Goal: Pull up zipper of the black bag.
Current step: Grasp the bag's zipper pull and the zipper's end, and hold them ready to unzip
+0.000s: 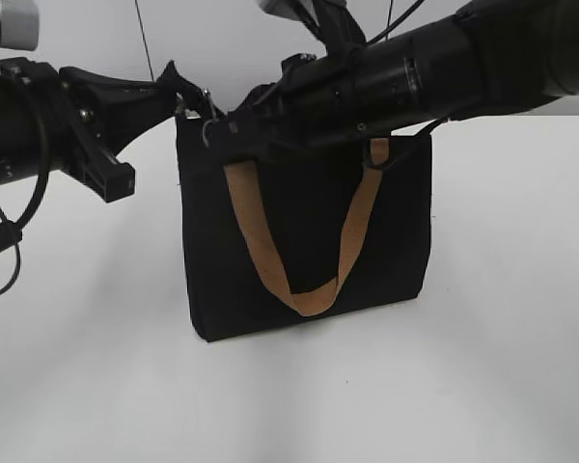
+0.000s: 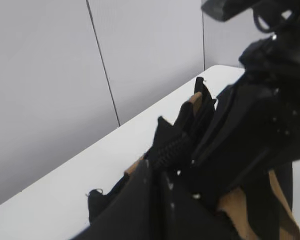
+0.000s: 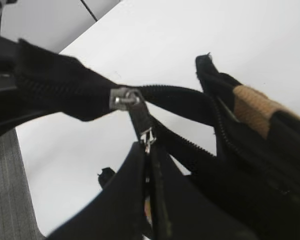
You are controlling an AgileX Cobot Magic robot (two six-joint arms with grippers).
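Right hand [image 3: 149, 170] clenched on zipper [image 3: 125, 98] pull tab, left hand [image 1: 179, 92] grasping black bag [image 1: 304, 241] top corner, upright on tabletop [image 1: 502, 367].

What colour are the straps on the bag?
Tan-brown straps on the black bag; the exterior view shows them best.

You see the black bag [image 1: 309, 256] standing upright on the white tabletop [image 1: 482, 367], one tan handle [image 1: 304, 251] hanging down its front in a loop. Your left claw [image 1: 185, 96] meets the bag's top left corner, and your right arm [image 1: 415, 77] stretches across the top edge.
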